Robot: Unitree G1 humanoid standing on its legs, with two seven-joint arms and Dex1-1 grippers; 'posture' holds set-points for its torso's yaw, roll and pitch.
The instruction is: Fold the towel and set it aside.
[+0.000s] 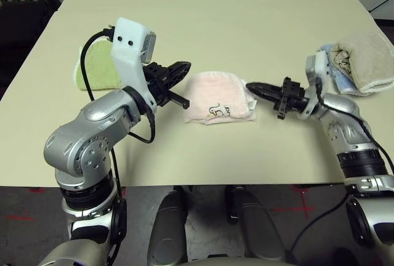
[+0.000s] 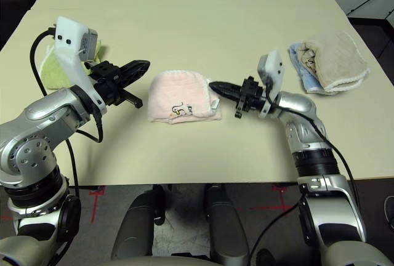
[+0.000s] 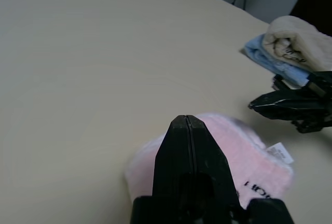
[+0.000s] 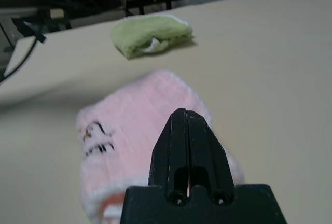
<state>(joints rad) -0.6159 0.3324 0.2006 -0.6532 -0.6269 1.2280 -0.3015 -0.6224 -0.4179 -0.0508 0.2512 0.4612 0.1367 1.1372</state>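
Folded towel [image 1: 218,106] lies mid-counter [image 1: 246,26], toward its near edge, between the closed, empty left claw [image 1: 178,72] and right claw [image 1: 255,87].

Towel [image 1: 218,106] lay folded near middle of desk [image 1: 234,26], toward the front edge. Left end effector [image 1: 180,69] hung just left of towel, tips pointing at it, apart from it. Right end effector [image 1: 253,87] sat just right of towel, tips close by its right edge; contact unclear. Small cloth [image 1: 98,68] lay further left, behind left arm. Cloth bundle [image 1: 360,63] lay at far right, behind right arm, well apart from towel.
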